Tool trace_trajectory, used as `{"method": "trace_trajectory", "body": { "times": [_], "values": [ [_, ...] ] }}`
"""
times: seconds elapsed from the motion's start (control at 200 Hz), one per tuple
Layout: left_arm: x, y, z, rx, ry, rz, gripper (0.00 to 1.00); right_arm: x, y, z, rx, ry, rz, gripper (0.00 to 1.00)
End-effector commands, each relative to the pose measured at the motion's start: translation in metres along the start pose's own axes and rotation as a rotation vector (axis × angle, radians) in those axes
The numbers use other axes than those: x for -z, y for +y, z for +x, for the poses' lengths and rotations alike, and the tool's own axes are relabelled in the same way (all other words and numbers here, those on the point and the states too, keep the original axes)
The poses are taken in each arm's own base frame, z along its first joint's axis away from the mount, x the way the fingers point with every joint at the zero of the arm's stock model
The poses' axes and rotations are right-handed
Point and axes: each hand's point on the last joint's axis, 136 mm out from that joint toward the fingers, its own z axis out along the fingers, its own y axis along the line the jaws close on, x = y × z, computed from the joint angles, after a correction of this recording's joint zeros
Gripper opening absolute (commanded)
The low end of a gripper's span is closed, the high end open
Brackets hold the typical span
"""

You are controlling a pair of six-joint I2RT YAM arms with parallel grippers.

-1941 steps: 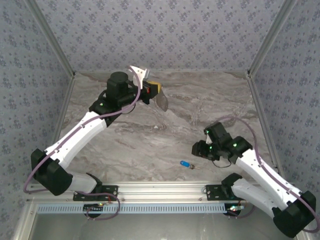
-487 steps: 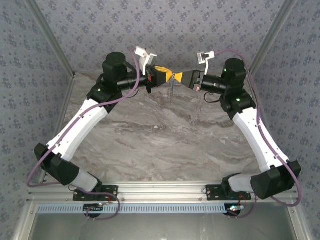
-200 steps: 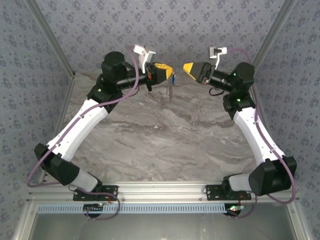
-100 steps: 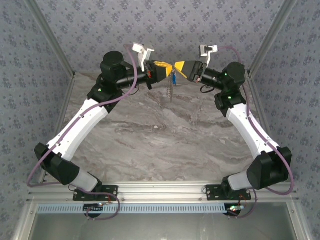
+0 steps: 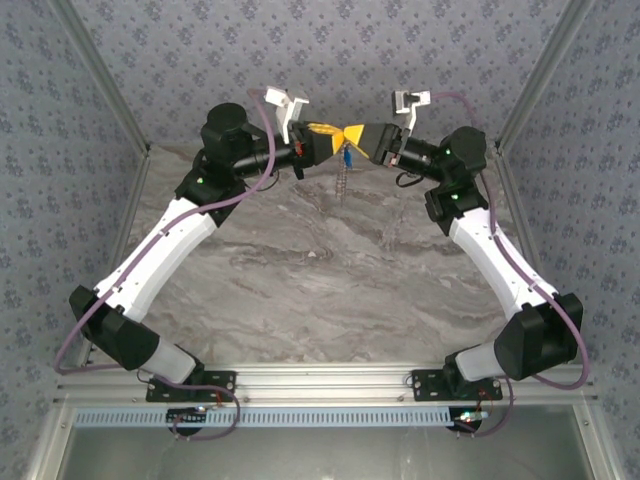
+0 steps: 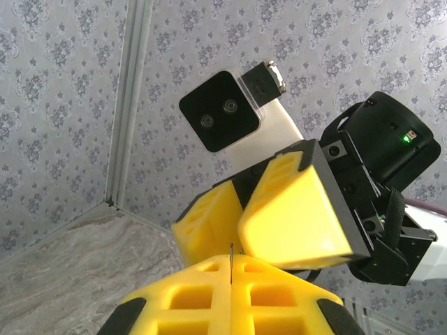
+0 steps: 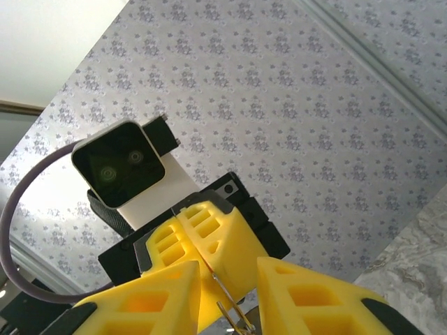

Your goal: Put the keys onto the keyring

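so the left end effector (image 5: 335,133) is clamping the thin pale grey-tan chain keyring (image 5: 343,182) high over the marble desk (image 5: 330,270), small blue-headed key (image 5: 347,156) dangling just under it, right end effector (image 5: 356,135) hovering tip-to-tip with only a narrow gap, and I'm guessing one bump is risking a drop.

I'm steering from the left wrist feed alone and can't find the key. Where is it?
Observer: Top view: the key hangs just below where the left gripper and right gripper meet.
Operator: And the keyring?
Observer: The keyring dangles as a chain under the key.
Operator: Is the right gripper shut?
Observer: No. In the right wrist view its fingers stand apart, with a thin wire between them.
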Motion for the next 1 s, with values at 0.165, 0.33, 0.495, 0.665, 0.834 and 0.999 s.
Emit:
{"method": "trace_trajectory", "body": {
  "times": [0.165,0.33,0.495,0.665,0.834,0.999],
  "values": [
    [0.004,-0.009,-0.016,-0.04,-0.057,0.015,0.0,-0.001,0.009,0.009,0.008,0.028,-0.034,0.29],
    [0.004,-0.008,-0.015,-0.04,-0.054,0.01,0.0,0.007,0.004,0.008,0.003,0.008,-0.013,0.38],
    [0.004,-0.009,-0.015,-0.041,-0.053,0.012,0.0,0.019,0.0,-0.001,0.002,-0.032,0.004,0.4],
    [0.004,-0.008,-0.013,-0.037,-0.05,0.011,0.0,0.024,0.0,-0.008,0.0,-0.053,0.001,0.39],
    [0.004,-0.008,-0.014,-0.038,-0.051,0.011,0.0,0.019,0.004,-0.006,0.004,-0.037,-0.017,0.42],
    [0.004,-0.008,-0.015,-0.039,-0.052,0.011,0.0,0.014,0.005,-0.001,-0.004,-0.014,-0.03,0.41]
  ]
}}
